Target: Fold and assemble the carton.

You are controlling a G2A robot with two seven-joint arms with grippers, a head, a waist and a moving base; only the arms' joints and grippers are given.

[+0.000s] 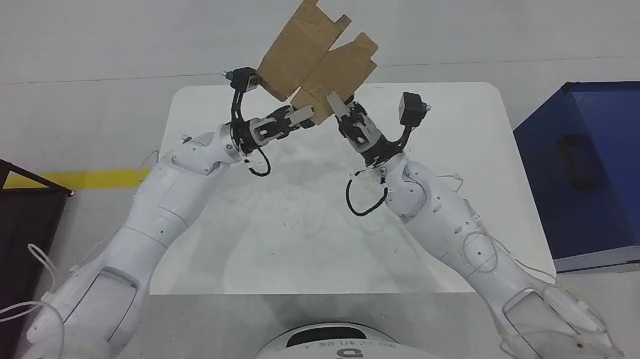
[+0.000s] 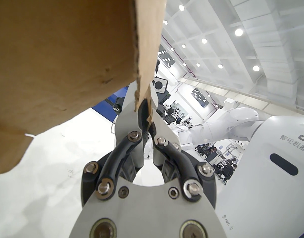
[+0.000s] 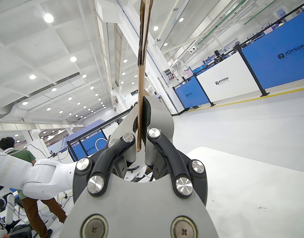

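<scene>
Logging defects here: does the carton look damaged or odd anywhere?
Yes. The corner of the carton pinched in the left end effector looks frayed and crumpled, its corrugated edge ragged there. Nothing else stands out.

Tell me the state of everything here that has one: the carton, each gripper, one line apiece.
carton: flattened, not opened into a box, held up above the table by its lower edge.
left gripper: shut on the carton's edge.
right gripper: shut on the carton's edge, with the board edge-on between its fingers.
</scene>
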